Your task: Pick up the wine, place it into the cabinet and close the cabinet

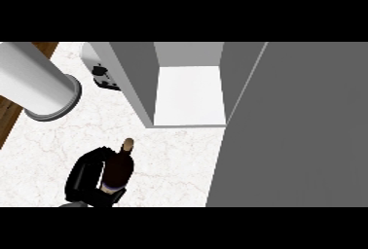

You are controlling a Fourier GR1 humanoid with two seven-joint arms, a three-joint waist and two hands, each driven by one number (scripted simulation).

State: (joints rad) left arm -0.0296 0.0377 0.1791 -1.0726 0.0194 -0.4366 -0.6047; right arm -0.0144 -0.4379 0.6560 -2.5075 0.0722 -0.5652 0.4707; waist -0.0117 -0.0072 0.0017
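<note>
The left hand's (82, 180) fingers (92, 156) are clamped round the wine bottle (119, 168). The bottle is near the open cabinet's (188, 92) front.

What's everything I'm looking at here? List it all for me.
wine bottle: one, dark with a tan top, lower left
cabinet: one, grey, white inside, open, top centre
cabinet door: one, grey, swung open, right
toaster: one, white with black controls, left of the cabinet
cylinder: one, grey-white, upper left; cannot tell what it is
counter: one, white marble, under everything
left hand: one, black, curled round the wine bottle
</note>
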